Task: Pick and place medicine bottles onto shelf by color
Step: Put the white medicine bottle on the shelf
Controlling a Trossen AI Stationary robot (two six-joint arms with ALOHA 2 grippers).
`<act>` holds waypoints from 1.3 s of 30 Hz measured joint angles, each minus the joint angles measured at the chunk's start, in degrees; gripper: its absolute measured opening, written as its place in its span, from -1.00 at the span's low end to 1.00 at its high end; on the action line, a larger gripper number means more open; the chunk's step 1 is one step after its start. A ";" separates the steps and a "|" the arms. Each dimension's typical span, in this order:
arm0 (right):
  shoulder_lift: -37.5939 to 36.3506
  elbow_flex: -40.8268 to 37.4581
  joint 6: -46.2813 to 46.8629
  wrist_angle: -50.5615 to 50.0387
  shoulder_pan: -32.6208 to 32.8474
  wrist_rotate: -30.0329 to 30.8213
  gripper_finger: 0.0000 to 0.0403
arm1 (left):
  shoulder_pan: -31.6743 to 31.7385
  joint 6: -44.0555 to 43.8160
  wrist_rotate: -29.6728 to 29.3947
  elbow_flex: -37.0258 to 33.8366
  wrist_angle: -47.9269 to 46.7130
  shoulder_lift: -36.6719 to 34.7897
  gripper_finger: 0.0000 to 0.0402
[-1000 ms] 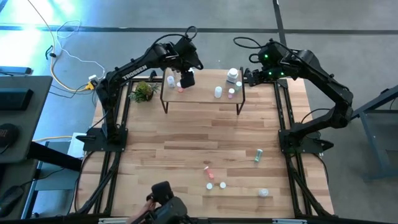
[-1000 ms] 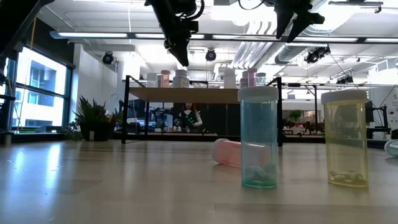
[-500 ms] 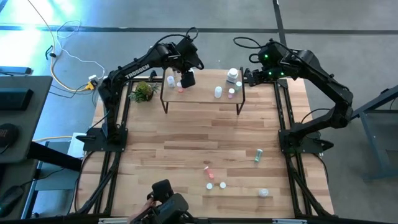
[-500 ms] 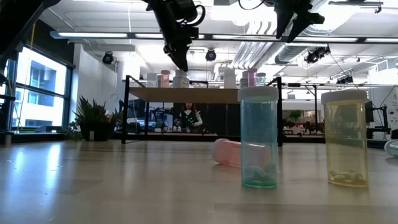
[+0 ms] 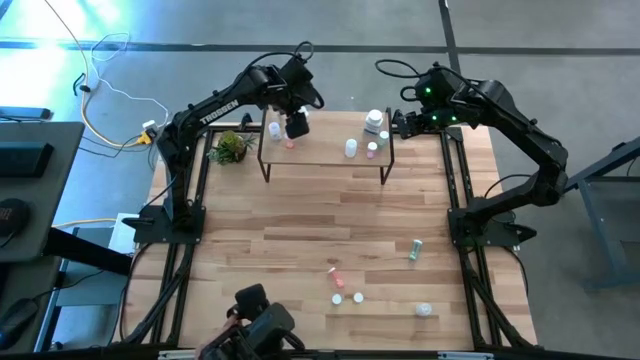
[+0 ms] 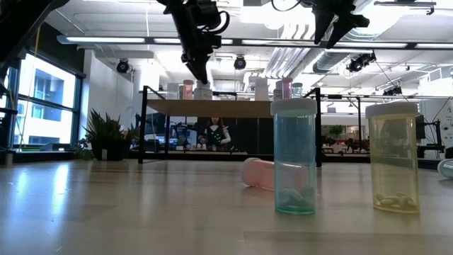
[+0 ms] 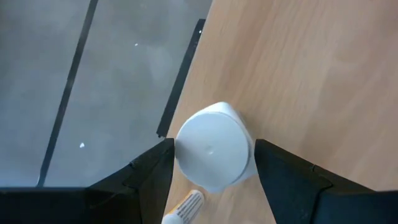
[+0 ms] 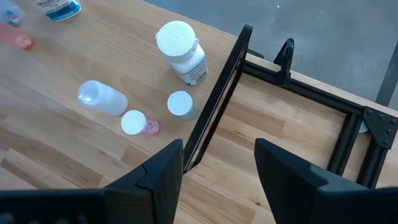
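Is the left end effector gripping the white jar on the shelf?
No: the left end effector straddles the white jar but has not closed on it.

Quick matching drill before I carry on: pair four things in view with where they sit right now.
Things:
1. left pincer
2. right pincer
3. green bottle
4. potted plant

Places:
A. lying on the tabletop, right side
B. above the shelf's left end, over a white jar
C. on the table left of the shelf
D. just off the shelf's right end

Pairs: 1-B, 2-D, 3-A, 4-C
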 joint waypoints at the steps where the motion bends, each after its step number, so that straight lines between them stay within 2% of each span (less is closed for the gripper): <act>1: 0.00 0.00 -0.02 0.00 0.00 0.01 -0.06 | 0.00 0.33 -0.20 0.00 -0.04 0.00 0.06; 8: 0.00 0.01 -0.14 0.00 0.00 0.10 -0.06 | -0.07 1.73 -0.80 0.00 -0.33 0.00 0.06; 14: 0.00 0.00 -0.04 0.00 -0.01 0.17 -0.06 | -0.17 3.97 4.41 0.00 -0.38 0.00 0.06; 19: 0.00 0.00 -0.02 0.00 0.00 0.15 -0.06 | -0.20 7.22 5.17 0.00 -1.18 0.00 0.06; 31: 0.00 0.01 0.28 0.00 0.00 0.14 -0.06 | -0.07 21.57 4.73 -0.02 -1.14 0.00 0.05; 39: 0.00 0.00 0.26 0.00 0.00 0.11 -0.06 | -0.09 22.76 2.13 -0.02 -1.14 0.00 -0.05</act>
